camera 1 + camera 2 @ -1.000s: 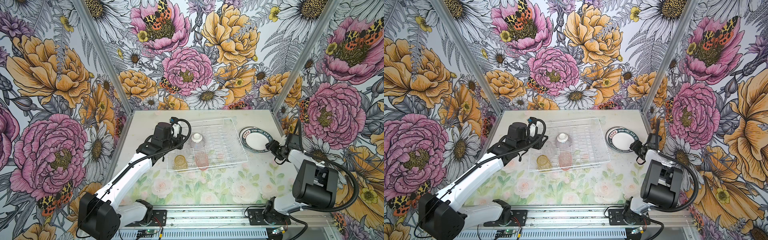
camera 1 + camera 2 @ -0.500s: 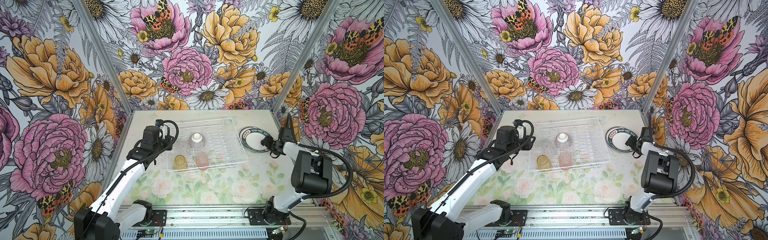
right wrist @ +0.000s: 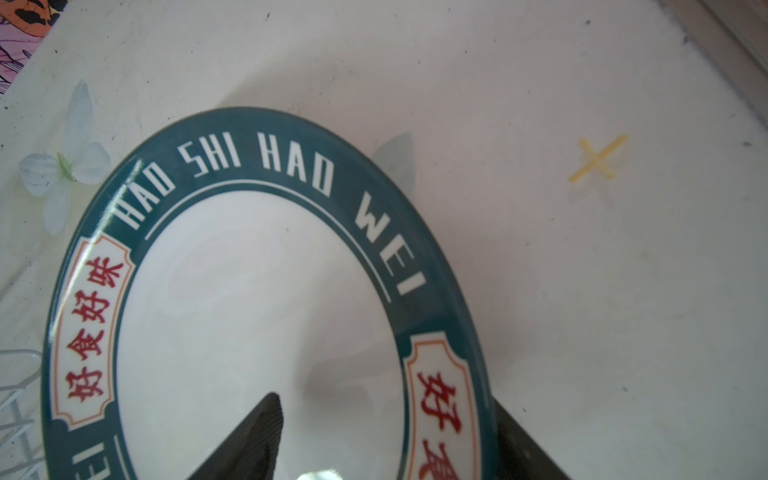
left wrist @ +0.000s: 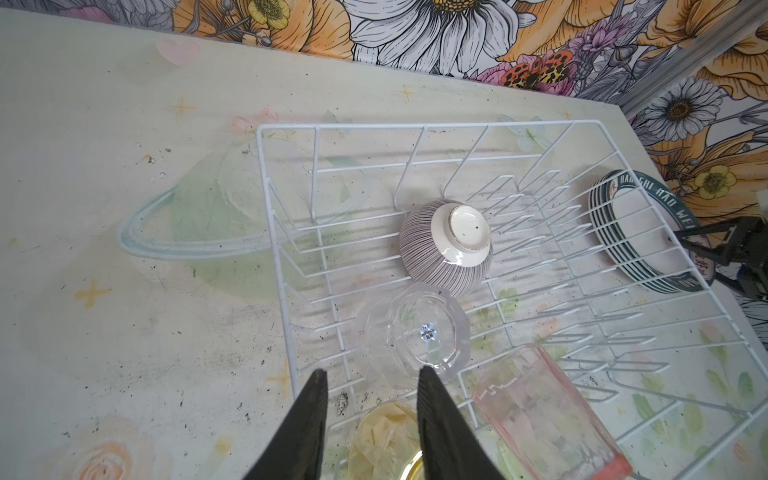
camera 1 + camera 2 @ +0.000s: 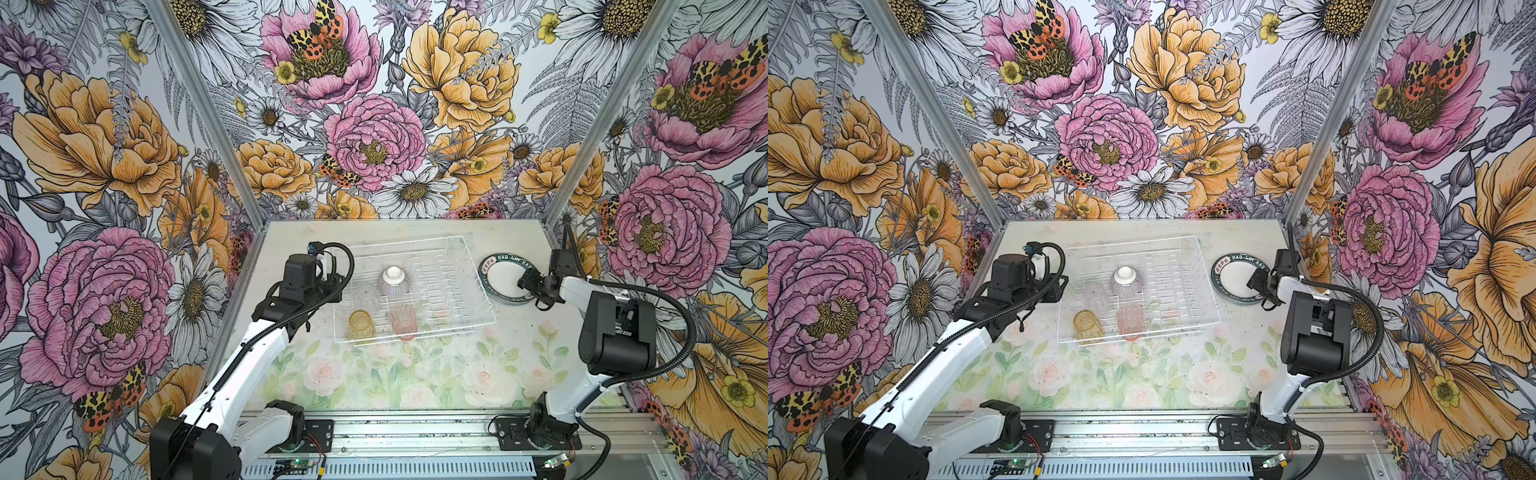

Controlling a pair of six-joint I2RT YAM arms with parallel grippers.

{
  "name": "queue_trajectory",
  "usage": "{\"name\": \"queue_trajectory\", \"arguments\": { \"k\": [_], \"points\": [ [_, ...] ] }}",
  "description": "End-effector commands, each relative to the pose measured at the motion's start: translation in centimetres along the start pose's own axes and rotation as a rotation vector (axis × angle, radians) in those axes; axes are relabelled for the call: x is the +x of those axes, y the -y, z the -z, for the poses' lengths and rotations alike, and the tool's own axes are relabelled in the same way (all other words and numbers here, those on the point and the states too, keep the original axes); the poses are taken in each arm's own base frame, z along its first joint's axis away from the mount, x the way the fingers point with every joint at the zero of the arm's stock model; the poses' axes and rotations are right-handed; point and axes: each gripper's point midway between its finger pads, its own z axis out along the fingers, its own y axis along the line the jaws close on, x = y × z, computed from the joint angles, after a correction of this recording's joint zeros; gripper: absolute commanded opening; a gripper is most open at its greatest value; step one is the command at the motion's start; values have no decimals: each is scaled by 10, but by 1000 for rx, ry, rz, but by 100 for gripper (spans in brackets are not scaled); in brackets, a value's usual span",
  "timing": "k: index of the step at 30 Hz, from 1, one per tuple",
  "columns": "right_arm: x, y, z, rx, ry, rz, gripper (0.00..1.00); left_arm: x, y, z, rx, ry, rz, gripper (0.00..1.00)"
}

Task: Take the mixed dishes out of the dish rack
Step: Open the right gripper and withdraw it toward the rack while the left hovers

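The dish rack (image 5: pixel 440 282) was set mid-worktop (image 5: pixel 374 382). Inside it were kept an upturned grey-striped bowl (image 5: pixel 392 282), a clear tumbler (image 4: pixel 415 336), a yellow tumbler (image 5: pixel 360 325) and a pink tumbler (image 5: pixel 403 321). The plates (image 5: pixel 498 276) were stacked on the worktop just beside the rack's right side. The left fingers (image 4: pixel 430 395) were held above the rack's left edge, near the clear tumbler, partly parted, with nothing gripped. The right fingers (image 3: pixel 257 436) were spread wide astride the top plate's rim, one over its white centre, and the plate was not clamped.
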Motion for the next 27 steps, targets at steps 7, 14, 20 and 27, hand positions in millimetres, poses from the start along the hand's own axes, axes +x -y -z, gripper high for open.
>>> {"name": "queue_trajectory", "arguments": {
  "k": [7, 14, 20, 27],
  "points": [
    [-14, 5, 18, 27, 58, 30, 75, 10, -15, 1, -45, -25, 36, 37],
    [-39, 6, 88, 11, 225, 30, 76, 17, -30, 5, -113, -36, 52, 37],
    [-28, -52, 126, -178, 226, 149, 71, 34, -31, -5, -104, -96, 66, 35],
    [38, -138, 126, -442, 0, 346, 58, 51, -37, -22, -113, -170, 84, 24]
  ]
}}
